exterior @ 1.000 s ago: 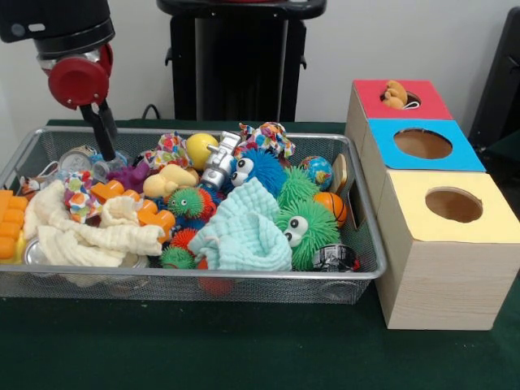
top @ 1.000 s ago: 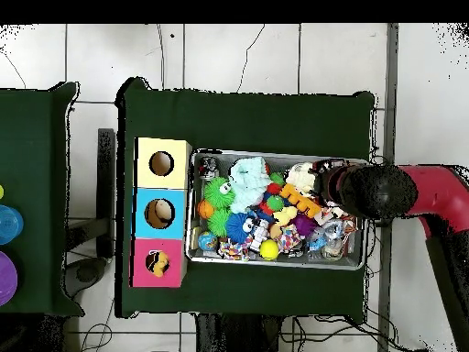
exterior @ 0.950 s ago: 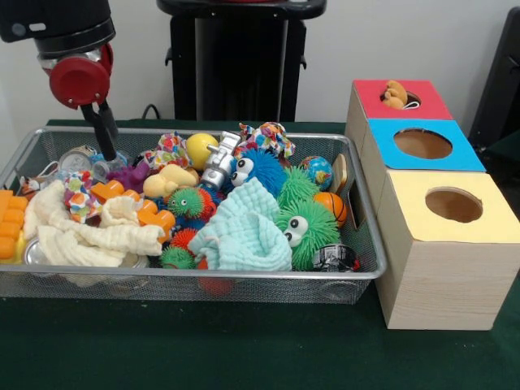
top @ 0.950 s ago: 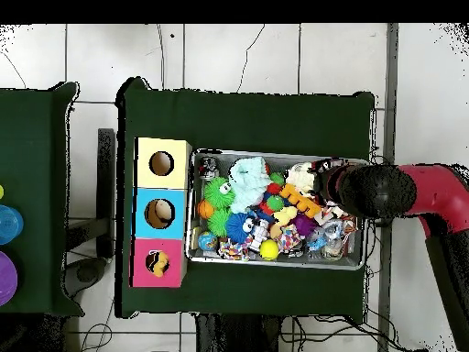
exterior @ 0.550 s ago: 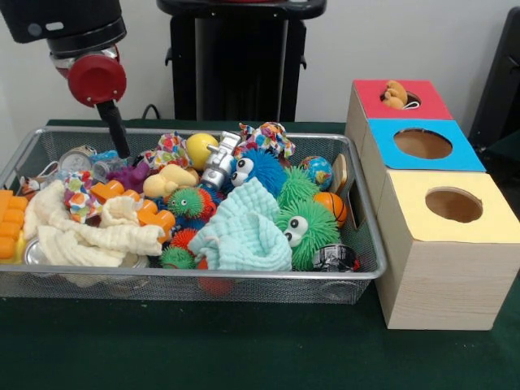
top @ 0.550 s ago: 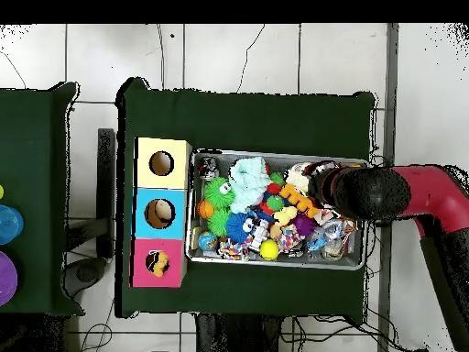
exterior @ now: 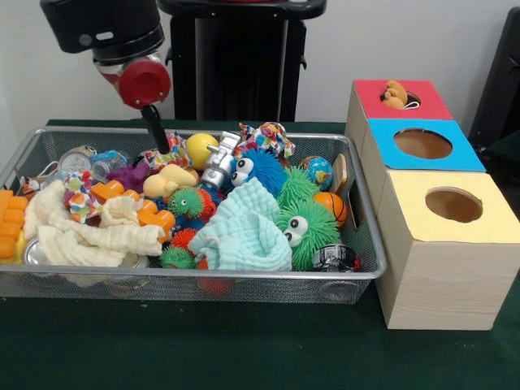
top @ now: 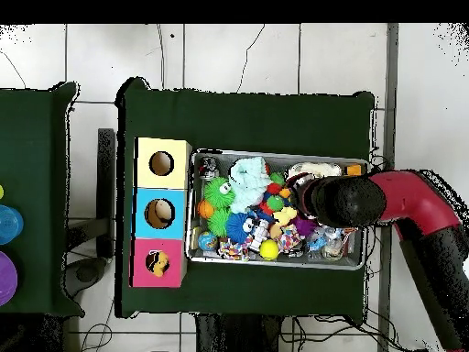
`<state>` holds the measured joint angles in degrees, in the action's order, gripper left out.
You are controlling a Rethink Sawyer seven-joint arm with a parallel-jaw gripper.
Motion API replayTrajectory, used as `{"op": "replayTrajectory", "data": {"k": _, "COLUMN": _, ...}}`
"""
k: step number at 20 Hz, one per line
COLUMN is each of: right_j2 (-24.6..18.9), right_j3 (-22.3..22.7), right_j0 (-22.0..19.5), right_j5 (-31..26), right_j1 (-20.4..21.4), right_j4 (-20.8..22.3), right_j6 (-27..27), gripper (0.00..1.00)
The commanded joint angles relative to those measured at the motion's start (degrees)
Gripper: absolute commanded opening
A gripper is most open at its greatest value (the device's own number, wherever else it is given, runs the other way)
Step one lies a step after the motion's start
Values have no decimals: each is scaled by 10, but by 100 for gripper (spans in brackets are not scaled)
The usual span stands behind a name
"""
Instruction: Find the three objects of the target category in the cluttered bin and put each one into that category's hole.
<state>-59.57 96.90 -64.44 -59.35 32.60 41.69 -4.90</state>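
Observation:
The wire mesh bin [exterior: 203,275] lies on the green table, full of toys; it also shows in the overhead view [top: 275,265]. My gripper [exterior: 161,142] hangs over the bin's back part, just above and left of a pale yellow lumpy figure [exterior: 168,180]. That figure also shows in the overhead view [top: 286,215]. In the overhead view the arm's head [top: 339,200] covers the gripper. An orange-brown figure [exterior: 396,93] sits in the round hole of the red panel [exterior: 370,96]; it also shows in the overhead view [top: 159,265]. I see no third figure clearly.
Green [exterior: 307,227] and blue [exterior: 258,169] fuzzy balls, a pale blue cloth [exterior: 244,231], a cream cloth [exterior: 97,237], orange blocks [exterior: 8,223], a silver toy [exterior: 218,162] and a yellow ball [exterior: 200,149] crowd the bin. Blue-panelled [exterior: 422,144] and yellow-panelled [exterior: 453,205] holes stand beside the red one.
The arm has moved along the bin's back from its left end toward the middle in the front view, and the gripper now hangs by the pale yellow figure. The toys have not moved.

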Motion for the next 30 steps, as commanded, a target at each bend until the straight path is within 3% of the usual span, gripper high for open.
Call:
{"op": "replayTrajectory", "data": {"k": 1, "right_j2": -2, "right_j3": 34, "right_j0": 18, "right_j5": 32, "right_j1": -36, "right_j4": 57, "right_j6": -126, "gripper": 100}}
{"op": "replayTrajectory", "data": {"k": 13, "right_j2": 10, "right_j3": 11, "right_j0": 26, "right_j5": 46, "right_j1": -48, "right_j4": 113, "right_j6": -152, "gripper": 100}}
{"op": "replayTrajectory", "data": {"k": 24, "right_j2": 55, "right_j3": -13, "right_j0": 39, "right_j5": 46, "right_j1": -62, "right_j4": 187, "right_j6": -142, "gripper": 100}}
{"op": "replayTrajectory", "data": {"k": 30, "right_j2": 73, "right_j3": -11, "right_j0": 52, "right_j5": 50, "right_j1": -63, "right_j4": 216, "right_j6": -112, "gripper": 100}}
